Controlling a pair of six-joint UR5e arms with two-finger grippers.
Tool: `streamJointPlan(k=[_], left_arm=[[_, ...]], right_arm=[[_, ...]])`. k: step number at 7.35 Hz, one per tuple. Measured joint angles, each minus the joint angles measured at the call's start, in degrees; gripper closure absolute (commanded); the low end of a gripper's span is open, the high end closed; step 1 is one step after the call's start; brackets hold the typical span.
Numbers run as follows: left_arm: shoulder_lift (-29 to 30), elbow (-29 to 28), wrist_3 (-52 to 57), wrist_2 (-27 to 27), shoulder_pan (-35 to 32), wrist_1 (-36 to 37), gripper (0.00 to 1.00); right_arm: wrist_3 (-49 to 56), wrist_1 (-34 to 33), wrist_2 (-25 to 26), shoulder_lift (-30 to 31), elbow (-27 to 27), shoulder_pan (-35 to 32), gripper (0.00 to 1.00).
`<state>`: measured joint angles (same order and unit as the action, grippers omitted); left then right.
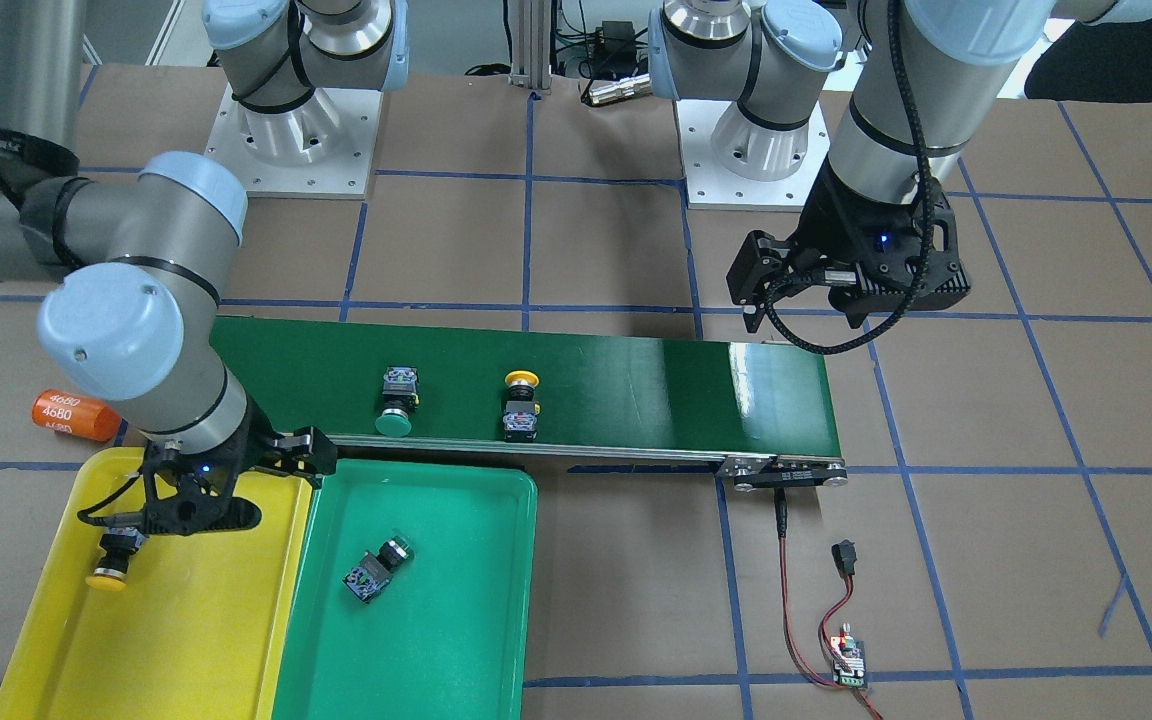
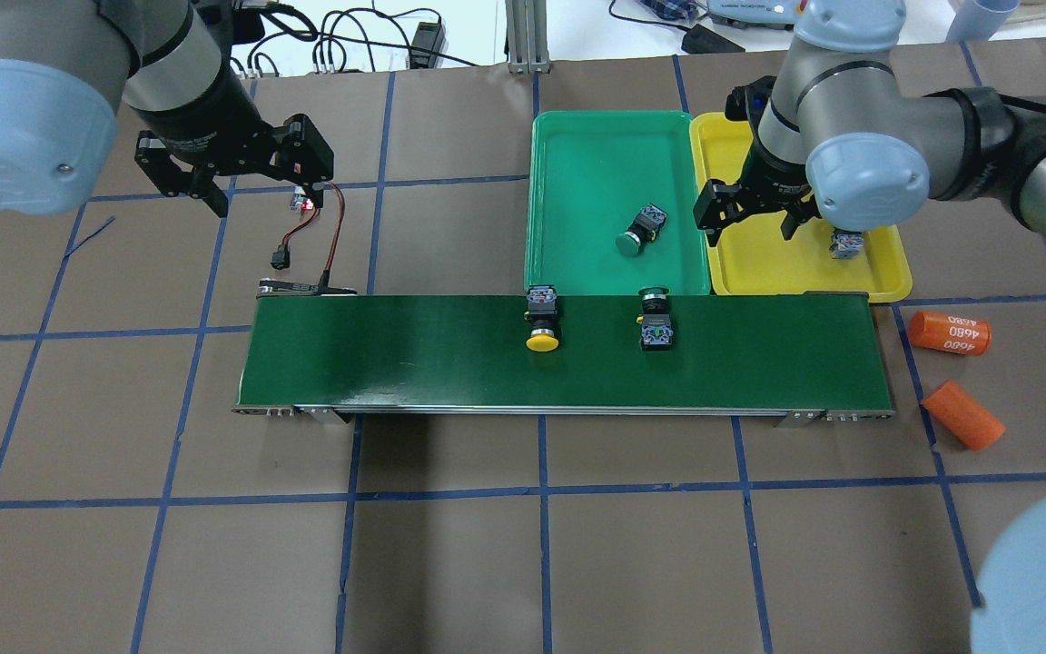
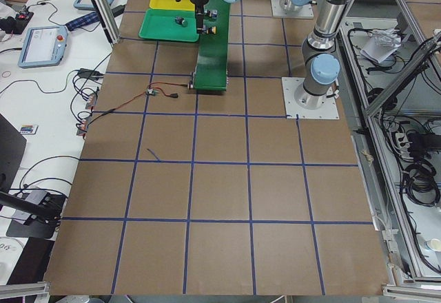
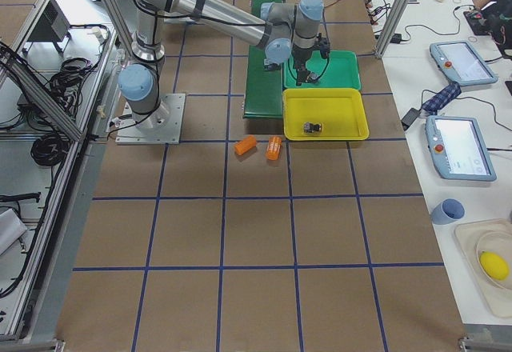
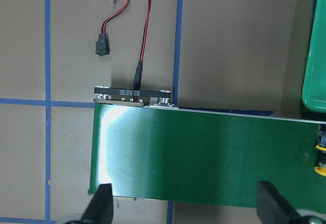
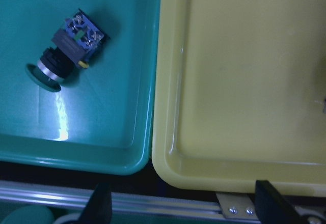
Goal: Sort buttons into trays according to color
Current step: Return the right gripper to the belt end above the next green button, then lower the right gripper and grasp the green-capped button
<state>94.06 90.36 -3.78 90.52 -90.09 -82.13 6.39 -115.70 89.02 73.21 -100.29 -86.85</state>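
Left end effector (image 5: 186, 203) and right end effector (image 2: 753, 223) both released — the right's arm half-hides a yellow button (image 2: 846, 243).

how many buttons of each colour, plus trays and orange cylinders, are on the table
yellow-cap buttons: 2
green-cap buttons: 2
trays: 2
orange cylinders: 2
total: 8

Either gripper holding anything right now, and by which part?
Nothing. Left gripper and right gripper are both open and empty; the yellow button lies loose in the yellow tray.
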Motion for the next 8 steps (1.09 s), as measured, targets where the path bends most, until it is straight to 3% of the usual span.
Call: streamJointPlan(k=[3, 8], left_arm=[[0.2, 0.0, 0.0, 0.1, 0.0, 0.2, 0.0], [0.5, 0.0, 0.0, -0.2, 0.1, 0.3, 0.0]], right_arm=[[-0.3, -0.9, -0.4, 8.0, -10.3, 0.5, 0.0], [-0.6, -1.5, -0.5, 9.0, -12.3, 0.3, 0.0]])
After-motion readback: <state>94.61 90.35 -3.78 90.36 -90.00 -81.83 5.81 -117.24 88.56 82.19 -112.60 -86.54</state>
